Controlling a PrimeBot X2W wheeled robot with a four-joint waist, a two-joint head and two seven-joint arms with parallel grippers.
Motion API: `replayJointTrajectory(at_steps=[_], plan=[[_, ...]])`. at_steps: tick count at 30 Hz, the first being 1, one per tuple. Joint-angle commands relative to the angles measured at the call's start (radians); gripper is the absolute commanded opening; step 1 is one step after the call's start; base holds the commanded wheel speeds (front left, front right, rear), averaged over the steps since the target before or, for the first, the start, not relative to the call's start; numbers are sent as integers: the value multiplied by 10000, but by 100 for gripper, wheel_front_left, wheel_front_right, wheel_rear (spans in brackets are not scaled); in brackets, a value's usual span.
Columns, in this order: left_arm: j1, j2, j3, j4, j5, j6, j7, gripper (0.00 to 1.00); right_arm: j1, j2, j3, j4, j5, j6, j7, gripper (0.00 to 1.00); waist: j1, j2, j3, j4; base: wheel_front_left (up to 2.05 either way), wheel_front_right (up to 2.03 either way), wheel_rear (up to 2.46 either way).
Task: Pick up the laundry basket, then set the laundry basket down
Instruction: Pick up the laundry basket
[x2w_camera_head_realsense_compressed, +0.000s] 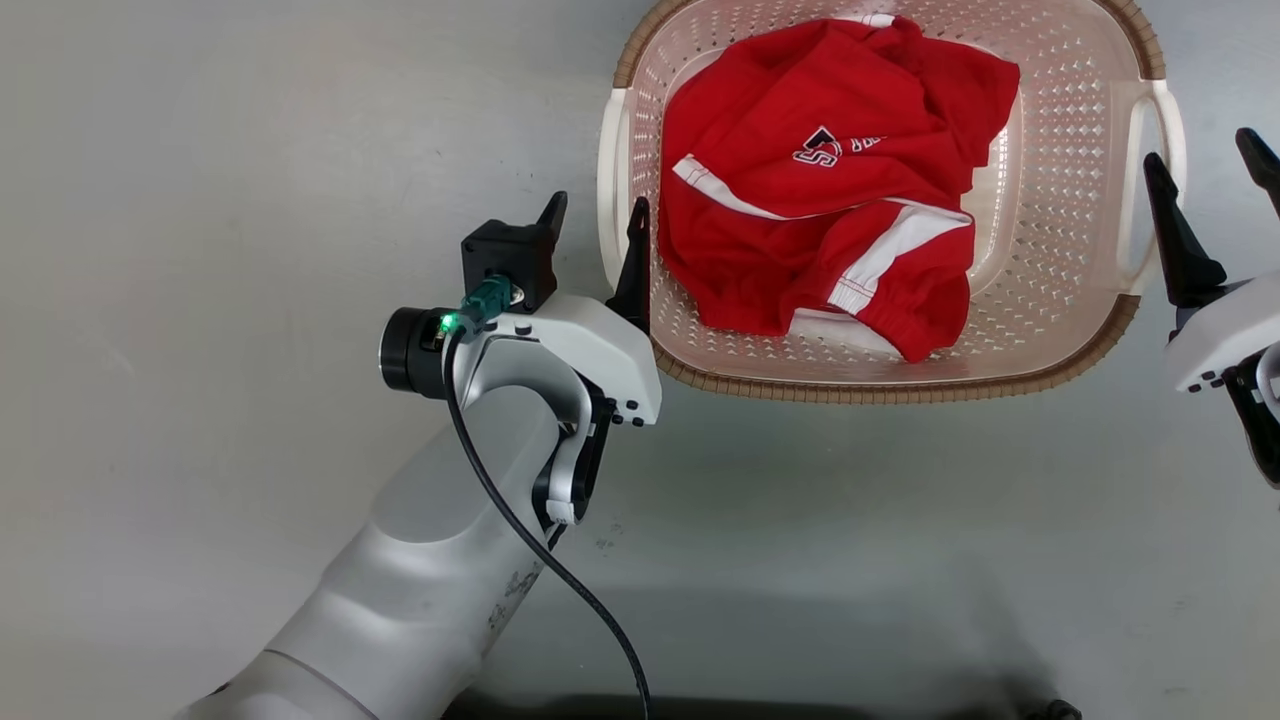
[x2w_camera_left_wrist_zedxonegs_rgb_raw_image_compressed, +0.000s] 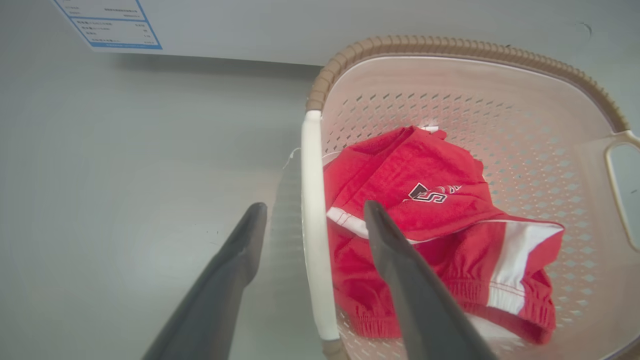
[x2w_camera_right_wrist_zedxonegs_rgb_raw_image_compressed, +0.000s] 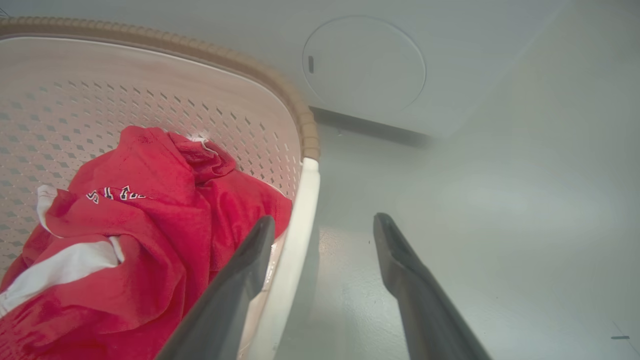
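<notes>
- The laundry basket sits on the floor, right in front of me, with red clothes inside.
- My left fingers and right fingers are spread wide, one white handle between each pair, holding nothing.
- I think it is light but wide, so I lift by both handles together.

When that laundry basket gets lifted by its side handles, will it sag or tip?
Probably stays stiff: the laundry basket looks like moulded plastic with a thick rim. Likely light, given perforated walls and a soft red garment inside. Tipping seems unlikely if both white handles rise together, since the garment lies fairly central.
</notes>
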Motion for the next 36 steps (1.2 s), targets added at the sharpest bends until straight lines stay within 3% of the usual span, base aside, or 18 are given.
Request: replayJointTrajectory(at_steps=[1,10,18,36], plan=[[-50,167,99,-65,-48,115,-105,100,273,-169,163,-91,41,39,-136,100,0,0,87,-16,0,0,0],[-789,167,-322,392,-206,36,-105,100,-40,-36,611,-28,83,39,-136,100,-1,0,610,-78,0,0,0],[-1437,167,-1133,932,-1025,-203,-105,100,-270,115,947,170,186,39,-136,100,-1,0,820,-146,0,0,0],[-2199,167,-2204,1688,-2019,-117,-105,100,-497,201,1083,292,264,39,-136,100,-1,0,954,-239,0,0,0]])
